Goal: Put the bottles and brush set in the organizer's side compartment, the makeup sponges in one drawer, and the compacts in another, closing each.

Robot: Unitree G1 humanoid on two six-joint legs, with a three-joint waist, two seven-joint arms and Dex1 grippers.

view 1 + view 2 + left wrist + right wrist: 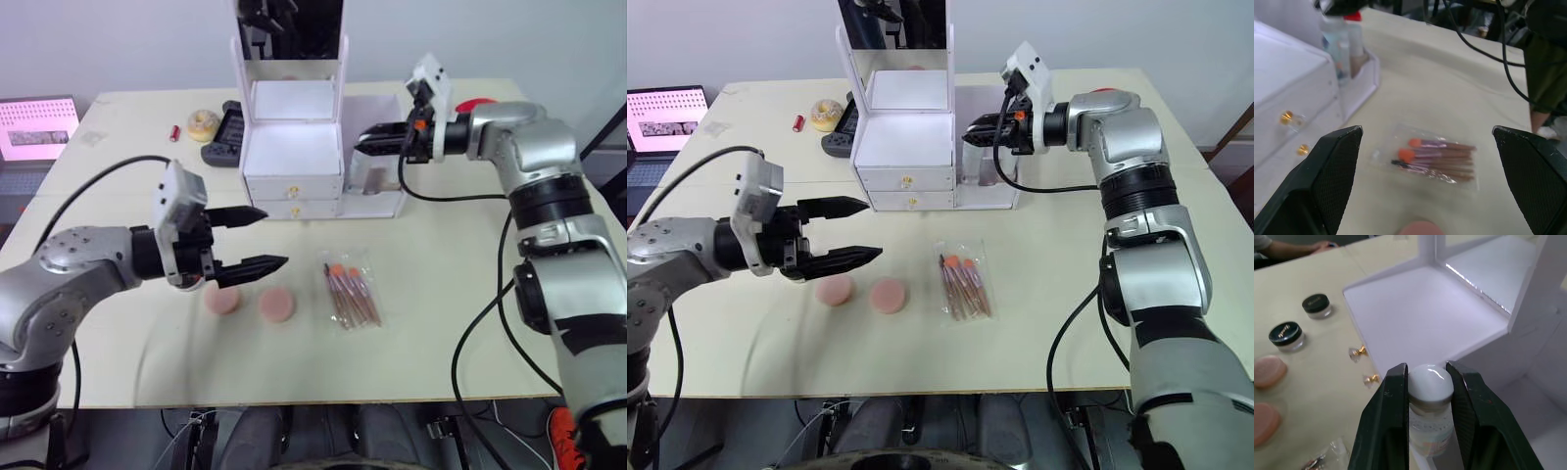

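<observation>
A cream-coloured tabletop [441, 323] against a pale wall carries a white mirrored cosmetics organizer [292, 147] at its far middle. The right gripper [1426, 382] is clamped on the white domed cap of a small clear bottle [1430, 411], holding it upright over the organizer's open side compartment [382, 186], which sits on the organizer's right; the bottle seems low inside that bay, so the coming move is probably a straight release. The left gripper [257, 240] hangs near and left with its fingers spread wide and holding nothing. Just beyond its tips to the right lies the clear packet of orange-tipped brushes [351, 294], long axis running near to far, closer to this arm than the other. Two round pink makeup sponges [250, 302] rest almost beneath the left gripper. Both gold-knobbed drawers [292, 197] look closed. Two black-lidded jar compacts [1300, 320] stand on the table beyond the sponges in the right wrist view.
</observation>
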